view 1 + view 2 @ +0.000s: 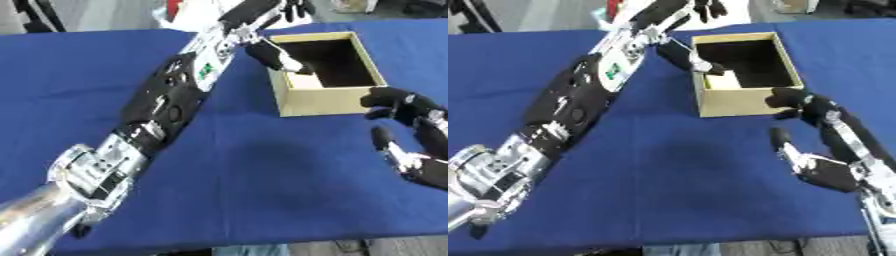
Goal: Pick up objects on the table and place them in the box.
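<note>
The left hand (278,56) reaches over the near-left corner of the box (325,100), fingers stretched down and holding nothing I can make out. A pale object (721,81) lies inside that corner, just under the fingertips. This looks like the release step; next, lift the arm clear of the box. The right hand (411,130) waits open beside the box's near-right corner.

box (325,93): on desk (262,175), far right | left hand (278,56): over box's left rim | right hand (826,150): just before box, right
</note>
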Controlling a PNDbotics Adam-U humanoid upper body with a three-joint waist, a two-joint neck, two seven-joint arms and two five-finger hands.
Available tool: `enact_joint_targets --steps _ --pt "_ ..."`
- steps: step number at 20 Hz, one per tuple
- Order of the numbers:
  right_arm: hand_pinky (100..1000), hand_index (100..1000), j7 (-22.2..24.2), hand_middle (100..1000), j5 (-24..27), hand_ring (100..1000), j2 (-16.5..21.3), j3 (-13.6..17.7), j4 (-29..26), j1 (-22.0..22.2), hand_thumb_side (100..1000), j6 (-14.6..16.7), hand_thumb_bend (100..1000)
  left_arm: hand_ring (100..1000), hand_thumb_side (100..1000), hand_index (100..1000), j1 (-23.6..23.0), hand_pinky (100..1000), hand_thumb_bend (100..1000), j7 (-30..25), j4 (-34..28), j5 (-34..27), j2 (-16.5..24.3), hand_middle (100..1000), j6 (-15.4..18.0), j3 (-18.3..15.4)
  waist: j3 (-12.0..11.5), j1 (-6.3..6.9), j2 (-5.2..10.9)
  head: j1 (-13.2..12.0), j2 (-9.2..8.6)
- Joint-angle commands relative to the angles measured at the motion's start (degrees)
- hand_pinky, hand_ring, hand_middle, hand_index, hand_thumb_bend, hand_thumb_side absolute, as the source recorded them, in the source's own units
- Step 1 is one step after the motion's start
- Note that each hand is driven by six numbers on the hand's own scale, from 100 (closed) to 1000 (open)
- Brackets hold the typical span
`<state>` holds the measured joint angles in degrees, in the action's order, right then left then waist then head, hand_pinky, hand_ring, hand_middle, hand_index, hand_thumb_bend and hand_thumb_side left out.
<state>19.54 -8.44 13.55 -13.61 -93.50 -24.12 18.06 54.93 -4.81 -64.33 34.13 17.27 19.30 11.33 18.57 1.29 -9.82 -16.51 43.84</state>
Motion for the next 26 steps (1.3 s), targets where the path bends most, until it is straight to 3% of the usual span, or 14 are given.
enact_joint_targets --steps 1,5,10,17,26 --pt "736 907 -1.1 766 -0.3 827 1.7 1.3 -0.6 -0.2 454 -0.1 160 573 451 762 -2.3 748 723 -1.6 -10.3 -12.6 6.2 601 -2.9 -0.5 -1.0 -0.24 1.27 1.3 0.28" --pt "736 908 -2.3 767 -0.6 827 2.6 2.4 -0.9 0.0 442 -0.3 166 568 445 759 -10.5 751 702 -1.5 -24.6 -25.6 13.3 598 -8.7 -3.6 -3.1 -0.43 1.65 2.8 0.28" --pt "735 909 -3.9 766 -0.8 825 3.3 3.5 -1.1 0.5 437 -0.5 168 567 464 762 -22.5 762 662 -0.2 -35.4 -33.1 17.8 601 -12.1 -8.4 -4.7 -0.66 1.79 4.1 0.28" --pt "733 910 -5.3 763 -0.9 822 3.9 4.4 -1.3 1.2 439 -0.7 164 559 512 764 -35.0 771 612 1.4 -38.3 -34.8 15.0 601 -15.0 -14.1 -6.5 -1.03 1.78 4.5 0.28" --pt "732 910 -6.0 761 -0.6 820 3.8 4.8 -1.2 1.7 443 -0.8 159 552 534 764 -40.2 772 586 1.6 -38.0 -35.1 10.5 596 -16.6 -17.1 -7.2 -1.34 1.74 3.8 0.28"
